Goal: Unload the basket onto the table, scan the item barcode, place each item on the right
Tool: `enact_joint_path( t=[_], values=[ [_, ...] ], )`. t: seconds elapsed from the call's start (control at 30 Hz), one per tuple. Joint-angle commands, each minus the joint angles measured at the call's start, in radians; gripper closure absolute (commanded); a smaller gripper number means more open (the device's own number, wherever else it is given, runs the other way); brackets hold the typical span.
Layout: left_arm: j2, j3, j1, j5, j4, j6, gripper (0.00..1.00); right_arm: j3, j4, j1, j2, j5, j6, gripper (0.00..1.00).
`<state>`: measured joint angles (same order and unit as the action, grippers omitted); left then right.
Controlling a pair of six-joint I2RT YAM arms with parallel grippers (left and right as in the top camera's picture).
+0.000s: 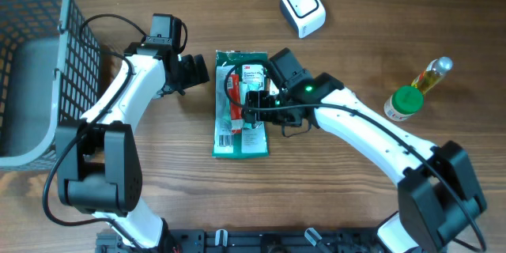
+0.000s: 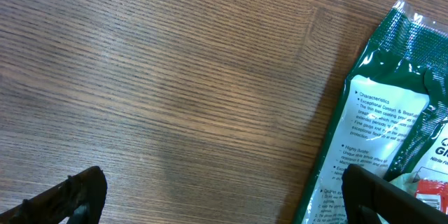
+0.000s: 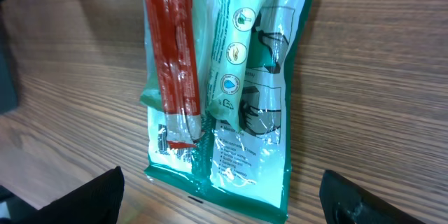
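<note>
Packet (image 1: 241, 104): green and white with a red strip, lying flat on the wooden table (image 1: 332, 205).
Right gripper (image 1: 254, 104): directly over the packet, jaws apart. Its fingers (image 3: 84, 199) hang well above the packet and do not touch it.
Left gripper (image 1: 192, 71): just left of the packet, jaws wide apart, nothing between them.
White scanner box (image 1: 303, 8): beyond the packet, well apart.
Bottle (image 1: 433, 73): far right of the packet.
Wire basket (image 1: 32, 63): far left of the packet.
</note>
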<state>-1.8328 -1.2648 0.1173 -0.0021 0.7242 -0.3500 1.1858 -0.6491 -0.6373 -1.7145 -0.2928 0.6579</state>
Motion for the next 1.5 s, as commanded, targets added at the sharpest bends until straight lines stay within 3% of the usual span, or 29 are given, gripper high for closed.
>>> enact_joint_path(
  t=[0.0,0.5,0.67,1.07,1.37,1.43,1.47],
  values=[
    [-0.01,0.005,-0.002,0.002,-0.003,-0.002,0.0,-0.004,0.012,-0.026,-0.043,-0.031,-0.003,0.11],
    [-0.01,0.005,-0.002,0.002,-0.003,-0.002,0.0,-0.01,0.067,-0.039,-0.147,-0.031,0.0,0.17],
    [-0.011,0.005,-0.002,0.002,-0.003,-0.002,0.0,-0.01,0.121,-0.04,-0.147,-0.118,0.031,0.3],
    [-0.011,0.005,-0.002,0.002,-0.003,-0.002,0.0,-0.019,0.232,-0.086,-0.219,-0.089,0.085,0.46],
    [-0.011,0.005,-0.002,0.002,-0.003,-0.002,0.0,-0.019,0.232,-0.064,-0.219,-0.134,0.082,0.66],
    [-0.01,0.005,-0.002,0.002,-0.003,-0.002,0.0,-0.018,0.216,-0.058,-0.219,-0.135,0.081,0.78],
    [-0.011,0.005,-0.002,0.002,-0.003,-0.002,0.0,-0.018,0.208,-0.053,-0.219,-0.135,0.079,0.91]
  ],
)
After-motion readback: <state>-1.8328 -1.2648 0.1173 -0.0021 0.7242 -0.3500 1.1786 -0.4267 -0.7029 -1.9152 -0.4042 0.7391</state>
